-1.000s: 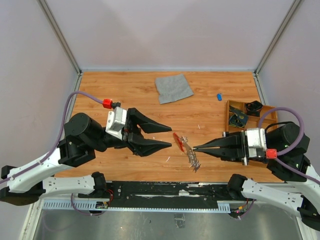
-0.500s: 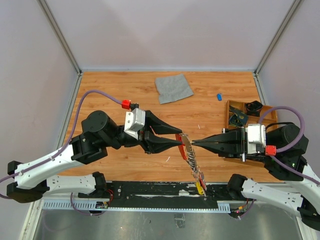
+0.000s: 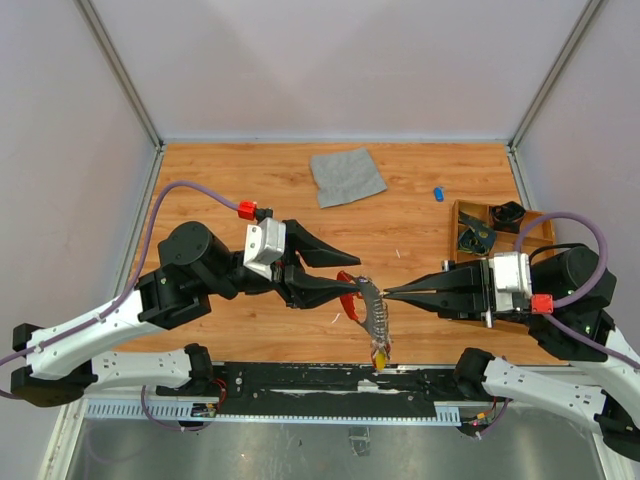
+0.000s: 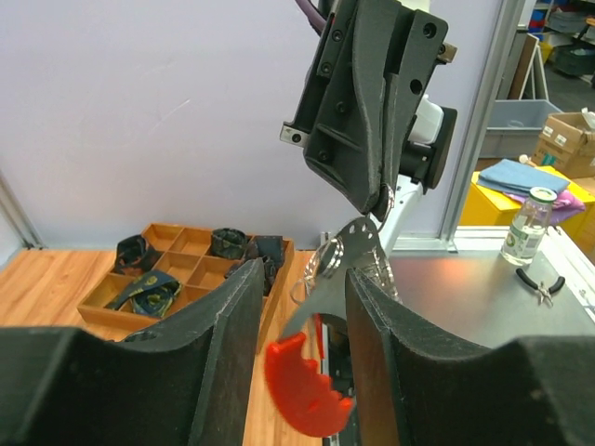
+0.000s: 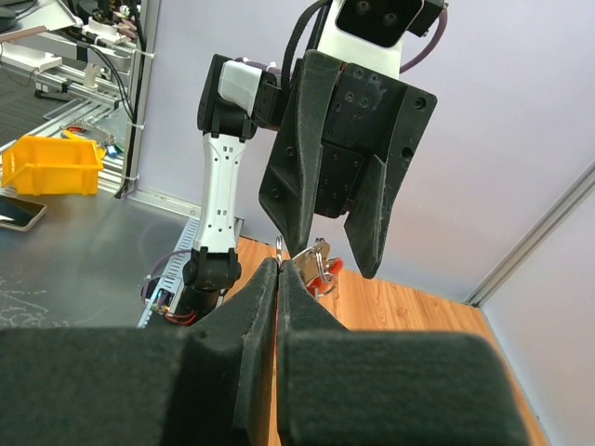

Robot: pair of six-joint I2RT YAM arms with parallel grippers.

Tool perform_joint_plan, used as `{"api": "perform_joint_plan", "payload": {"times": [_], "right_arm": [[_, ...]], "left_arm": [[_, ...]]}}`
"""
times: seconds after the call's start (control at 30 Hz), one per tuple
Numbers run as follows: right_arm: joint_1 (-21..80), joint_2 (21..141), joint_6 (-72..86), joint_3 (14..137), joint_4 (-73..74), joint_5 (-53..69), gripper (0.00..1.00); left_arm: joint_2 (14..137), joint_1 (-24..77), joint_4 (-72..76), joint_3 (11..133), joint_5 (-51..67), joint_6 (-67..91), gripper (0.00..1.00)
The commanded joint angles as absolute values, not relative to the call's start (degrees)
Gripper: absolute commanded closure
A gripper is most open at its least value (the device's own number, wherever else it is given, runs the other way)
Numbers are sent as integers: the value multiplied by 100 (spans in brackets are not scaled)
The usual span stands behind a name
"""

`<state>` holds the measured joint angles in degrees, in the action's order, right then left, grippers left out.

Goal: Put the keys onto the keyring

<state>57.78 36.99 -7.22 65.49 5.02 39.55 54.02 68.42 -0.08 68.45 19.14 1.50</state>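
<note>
So the left claw (image 3: 345, 277) has its fingers partway apart with the keyring (image 4: 302, 390) sitting right in the gap. From the left wrist view the red plastic loop pretty much fills the space between the two black pads, but I honestly can't tell if they're pressing on it or if it's just hanging there. The right claw (image 3: 388, 295) comes in from the right, tip to tip with the left one. Its jaws are pinched fully together on a flat silvery bit at the top of the bunch of keys (image 3: 380, 355). The whole bunch is up off the table (image 3: 230, 190), near the middle of its near edge. In the top view its long axis runs from the claw tips toward the near edge, drifting a little right. The red oval is on the left side at the top, the thin shiny links are below it, and a yellow plastic head is at the very bottom end. In the left wrist view the red loop hangs under the pinched metal piece. Further out there's a crumpled grey cloth (image 3: 347, 176) at the far middle, a tiny blue thing (image 3: 438, 193) far right, and a wooden divided tray (image 3: 462, 215) with dark bits in it on the right side.
</note>
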Motion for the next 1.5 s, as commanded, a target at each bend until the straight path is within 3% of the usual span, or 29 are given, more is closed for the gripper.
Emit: {"api": "perform_joint_plan", "payload": {"times": [0.0,0.3,0.4,0.53,0.9,1.47], "right_arm": [[5748,3630,-663,6750,243,3887,100],[5748,3533,-730,6651,531,2448,100],[5748,3525,-683,6642,531,2189,100],[5748,3575,-660,6612,450,2417,100],[5748,3606,-616,6565,228,3072,100],[5748,3762,-658,6650,409,3421,100]], "left_arm": [[5337,6831,71,6935,1774,104,53],[5096,6831,196,7013,1081,-46,52],[4998,6829,213,6935,1007,-42,59],[5095,6833,240,6885,1209,27,68],[5629,6831,361,6925,1823,126,79],[5722,6829,527,6938,2154,209,78]]}}
